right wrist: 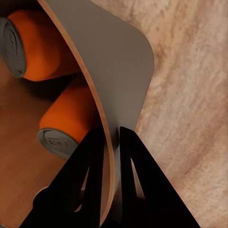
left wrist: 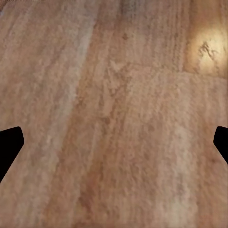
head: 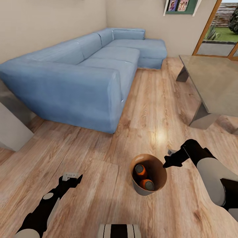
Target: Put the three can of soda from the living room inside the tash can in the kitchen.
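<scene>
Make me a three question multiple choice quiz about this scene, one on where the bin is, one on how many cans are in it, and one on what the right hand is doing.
1. Where is the trash can?
A. On the wood floor between the two arms
B. On the blue sofa
C. On the grey low table

2. How many orange soda cans show inside it?
A. None
B. Two
C. Four

3. What is the right hand doing?
A. Hanging open over the sofa
B. Holding a blue can
C. Pinching the bin's rim

Answers:
1. A, since the head view shows the bin standing on the floorboards in front of the robot.
2. B, since two orange cylinders with grey tops lie in the bin in the right wrist view.
3. C, since the right wrist view shows one finger inside the wall and one outside it.
</scene>
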